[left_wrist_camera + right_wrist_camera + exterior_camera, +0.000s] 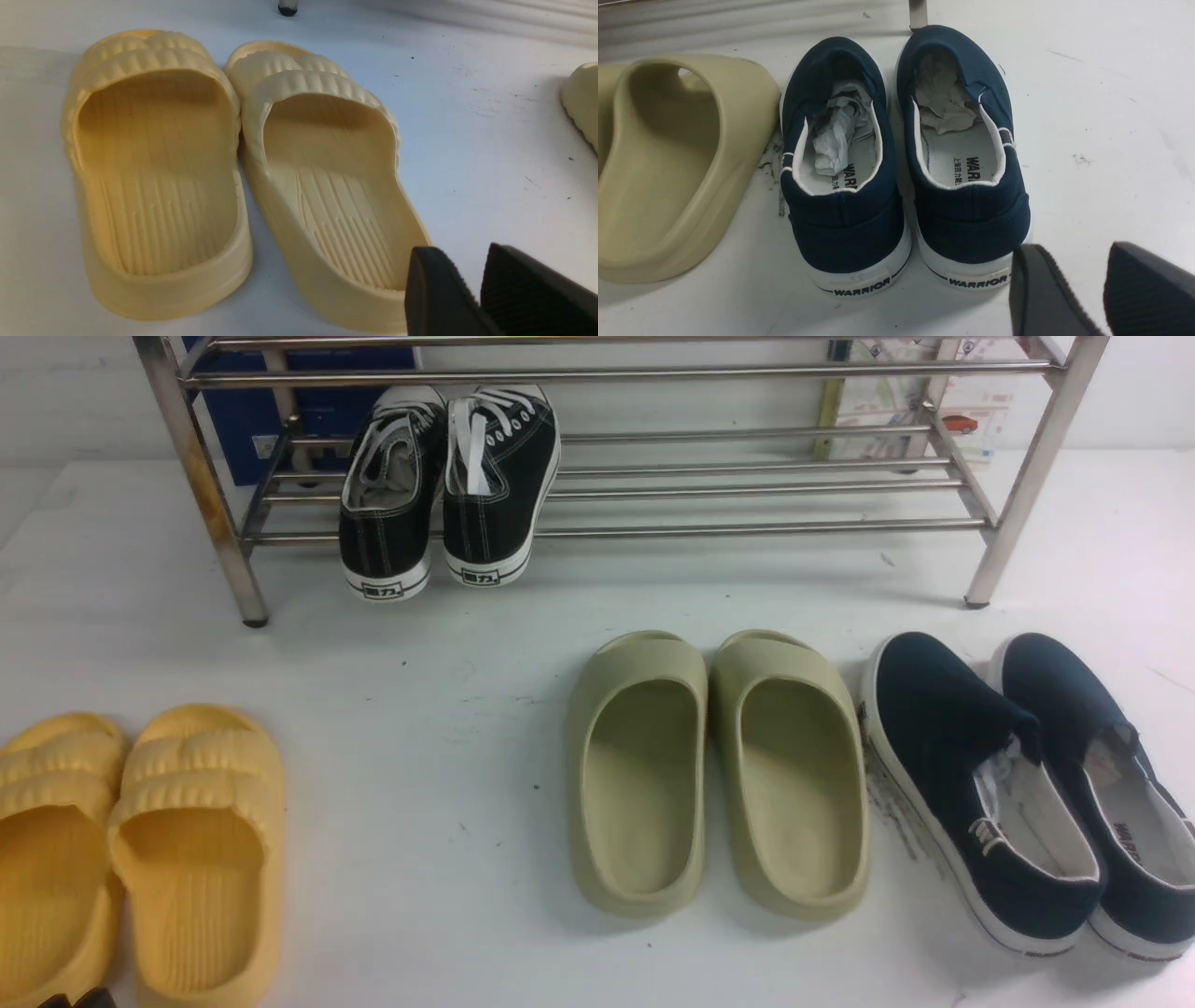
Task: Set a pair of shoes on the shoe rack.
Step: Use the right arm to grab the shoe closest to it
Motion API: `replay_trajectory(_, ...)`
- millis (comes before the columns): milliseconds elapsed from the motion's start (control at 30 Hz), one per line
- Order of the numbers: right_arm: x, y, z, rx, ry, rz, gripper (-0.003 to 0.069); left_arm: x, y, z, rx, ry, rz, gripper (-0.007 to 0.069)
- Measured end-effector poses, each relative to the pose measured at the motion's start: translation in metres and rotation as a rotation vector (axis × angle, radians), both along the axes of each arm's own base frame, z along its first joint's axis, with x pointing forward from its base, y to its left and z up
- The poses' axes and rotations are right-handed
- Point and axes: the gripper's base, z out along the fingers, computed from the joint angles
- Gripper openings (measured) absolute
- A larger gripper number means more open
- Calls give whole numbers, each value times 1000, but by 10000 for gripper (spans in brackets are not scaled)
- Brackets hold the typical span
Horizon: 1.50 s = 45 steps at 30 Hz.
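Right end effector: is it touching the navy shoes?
Cannot tell. In the right wrist view, one finger of the right end effector overlaps a heel of the navy shoes, hiding any gap.

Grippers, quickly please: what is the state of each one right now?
Left gripper: open, holding nothing, near the yellow slides.
Right gripper: open, holding nothing, near the heels of the navy shoes.
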Motion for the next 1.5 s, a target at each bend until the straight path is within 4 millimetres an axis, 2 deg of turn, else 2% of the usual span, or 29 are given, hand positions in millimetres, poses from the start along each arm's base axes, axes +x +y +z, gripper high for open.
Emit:
replay_trajectory(967, 1, 0, 2, -2, -37, 1, 246, 0, 0, 0, 0, 0, 0, 193)
replay_trajectory(1100, 5, 1, 22, 44, -278, 6, 246, 0, 0, 0, 0, 0, 0, 197)
replay_trajectory(1133, 5, 1, 23, 49, -291, 6, 246, 0, 0, 0, 0, 0, 0, 197)
replay_trajectory(1333, -5, -1, 67, 288, -771, 15, 246, 0, 0, 0, 0, 0, 0, 204)
replay_trajectory(1367, -6, -1, 69, 299, -784, 17, 246, 0, 0, 0, 0, 0, 0, 204)
replay_trajectory(1400, -13, -1, 90, 338, -893, 35, 246, 0, 0, 0, 0, 0, 0, 206)
replay_trajectory(1500, -25, -1, 141, 364, -1000, 59, 246, 0, 0, 0, 0, 0, 0, 207)
